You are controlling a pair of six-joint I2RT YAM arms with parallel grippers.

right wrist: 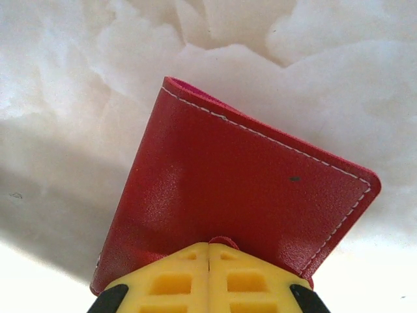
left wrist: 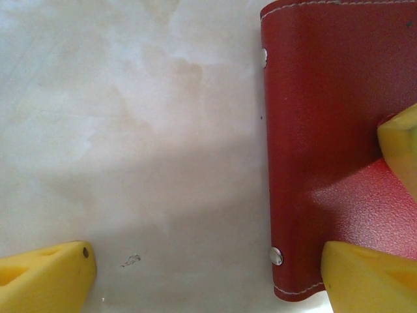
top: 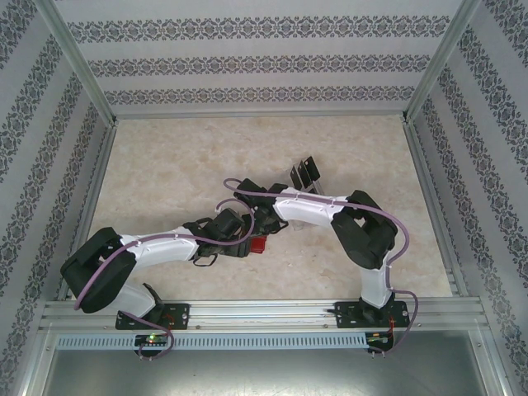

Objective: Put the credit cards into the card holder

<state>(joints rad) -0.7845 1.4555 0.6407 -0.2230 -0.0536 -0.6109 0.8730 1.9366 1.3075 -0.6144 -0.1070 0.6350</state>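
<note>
Two robot arms, bolted at the near edge of a pale marbled table, reach inward and meet near its middle, over a small red card holder lying on the surface. The left gripper is spread wide with nothing between its yellow fingers. In its wrist view one finger hangs over bare table and the other sits over the near corner of the card holder, whose stitched edge and two metal rivets are in plain sight. The right gripper is closed tight, fingers pressed together at the card holder's near edge. A small red nub shows at their tips, so it appears to pinch the snap tab or flap edge. One side of the wallet looks slightly raised, with shadow beneath. Farther back, well apart from the wallet, a small cluster of dark credit cards stands on edge. None is in the wallet yet, so the step in hand seems to be opening it. To do that well, the left fingers should press the lower flap flat against the table while the right gripper peels the tab up slowly. Pulling before the base is pinned would likely drag the whole wallet. Patterned walls enclose the table behind.
</note>
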